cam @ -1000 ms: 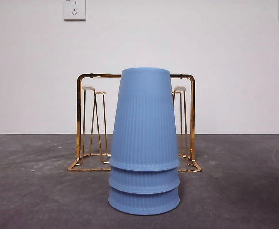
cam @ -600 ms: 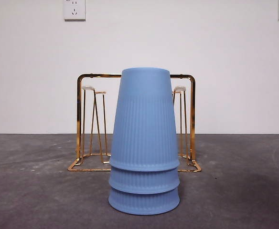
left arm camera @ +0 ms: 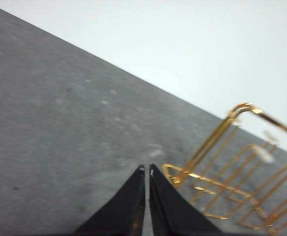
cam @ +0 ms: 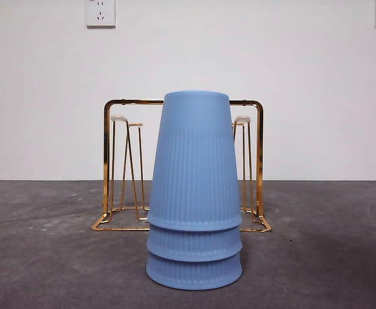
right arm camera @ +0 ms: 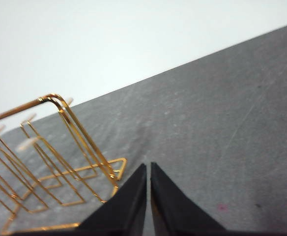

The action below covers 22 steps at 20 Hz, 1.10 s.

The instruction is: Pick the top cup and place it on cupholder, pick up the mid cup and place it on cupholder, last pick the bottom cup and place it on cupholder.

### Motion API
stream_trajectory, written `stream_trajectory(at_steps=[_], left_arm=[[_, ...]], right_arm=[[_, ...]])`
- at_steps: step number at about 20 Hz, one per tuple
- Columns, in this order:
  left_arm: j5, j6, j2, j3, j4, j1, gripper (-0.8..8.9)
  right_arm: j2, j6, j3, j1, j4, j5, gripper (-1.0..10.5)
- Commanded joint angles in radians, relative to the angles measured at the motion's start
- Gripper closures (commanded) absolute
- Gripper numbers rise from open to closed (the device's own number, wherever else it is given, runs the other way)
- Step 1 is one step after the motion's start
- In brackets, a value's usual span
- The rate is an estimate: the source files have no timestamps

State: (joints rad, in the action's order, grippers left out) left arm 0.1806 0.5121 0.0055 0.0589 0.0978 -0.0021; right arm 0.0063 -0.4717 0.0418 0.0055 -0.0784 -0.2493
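No movement: cup stack (cam: pixel 194 193), cupholder (cam: pixel 259 161) unchanged.

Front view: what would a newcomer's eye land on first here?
The stack of three blue cups, upside down, fills the middle of the table. Behind it stands the gold cupholder, its pegs bare. Neither arm shows in the front view; the left gripper and the right gripper are shut, each well away from the cupholder.

No visible change: cup stack (cam: pixel 194 193), cupholder (cam: pixel 260 161) same position across front views.
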Motion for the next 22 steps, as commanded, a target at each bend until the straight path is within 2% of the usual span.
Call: stream_trajectory(at_steps=[1,5,8,11,15,22], left_arm=[[0.006,0.051,0.001,0.063,0.010,0.002,8.05],[0.006,0.049,0.030,0.158,0.077,0.002,8.05],[0.010,0.017,0.081,0.243,0.152,0.002,8.05],[0.055,-0.039,0.152,0.334,0.227,0.002,8.05],[0.139,-0.127,0.271,0.461,0.324,0.002,8.05],[0.300,-0.344,0.470,0.663,0.552,-0.004,8.05]], right_arm=[[-0.002,-0.037,0.071,-0.001,-0.002,-0.002,9.4],[0.028,-0.033,0.170,-0.001,-0.035,-0.006,9.4],[0.080,0.006,0.261,-0.001,-0.085,-0.024,9.4],[0.161,0.063,0.368,-0.001,-0.156,-0.070,9.4],[0.287,0.150,0.514,-0.001,-0.277,-0.156,9.4],[0.508,0.347,0.760,0.002,-0.577,-0.298,9.4]])
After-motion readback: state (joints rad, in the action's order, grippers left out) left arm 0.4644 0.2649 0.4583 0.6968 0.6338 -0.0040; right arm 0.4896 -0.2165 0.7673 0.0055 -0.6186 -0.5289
